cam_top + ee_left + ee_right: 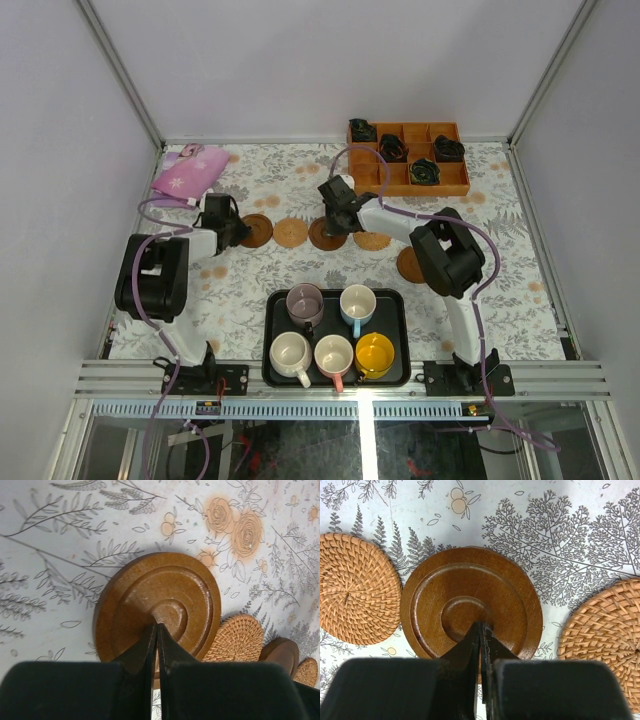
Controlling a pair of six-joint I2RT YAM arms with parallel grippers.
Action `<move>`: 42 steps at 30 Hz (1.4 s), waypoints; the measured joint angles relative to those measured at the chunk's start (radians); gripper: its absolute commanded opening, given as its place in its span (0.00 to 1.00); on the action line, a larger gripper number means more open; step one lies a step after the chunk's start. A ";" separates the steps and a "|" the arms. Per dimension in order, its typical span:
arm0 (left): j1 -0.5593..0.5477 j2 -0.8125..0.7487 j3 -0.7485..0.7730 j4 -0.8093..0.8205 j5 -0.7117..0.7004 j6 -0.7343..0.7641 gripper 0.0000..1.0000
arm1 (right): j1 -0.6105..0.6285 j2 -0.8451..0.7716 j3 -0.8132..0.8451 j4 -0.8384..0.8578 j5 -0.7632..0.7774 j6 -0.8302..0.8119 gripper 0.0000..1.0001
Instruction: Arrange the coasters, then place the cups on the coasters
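Hemmed by a black tray (392,310) of five cups (333,353) at the tabletop's (500,290) near edge and an orange box (455,185) at its far right corner, coasters (291,233) rowed across the middle, with wrist-only detail of ringed dark-wood discs (165,590) under the closed left tool (156,627) and closed right tool (481,625), woven rattan discs (355,587) just beside.

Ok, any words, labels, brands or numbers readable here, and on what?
None readable.
The cups, black tray, coasters, orange box and pink pouch carry no lettering; the tablecloth has only a plant and flower print.
Small fittings at the arm bases are too small to tell.
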 measured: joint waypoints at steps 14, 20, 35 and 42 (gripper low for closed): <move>0.019 -0.065 -0.046 -0.056 -0.054 -0.016 0.00 | -0.001 -0.022 -0.031 -0.002 0.029 0.016 0.00; 0.028 -0.073 -0.053 -0.057 -0.055 -0.019 0.00 | -0.001 -0.023 -0.028 -0.004 0.029 0.010 0.00; 0.037 -0.185 -0.004 -0.093 -0.042 -0.025 0.11 | -0.011 -0.136 -0.102 -0.080 0.150 -0.087 0.14; 0.038 -0.263 -0.008 -0.088 -0.042 -0.026 0.12 | -0.035 -0.234 -0.198 -0.051 0.151 -0.107 0.10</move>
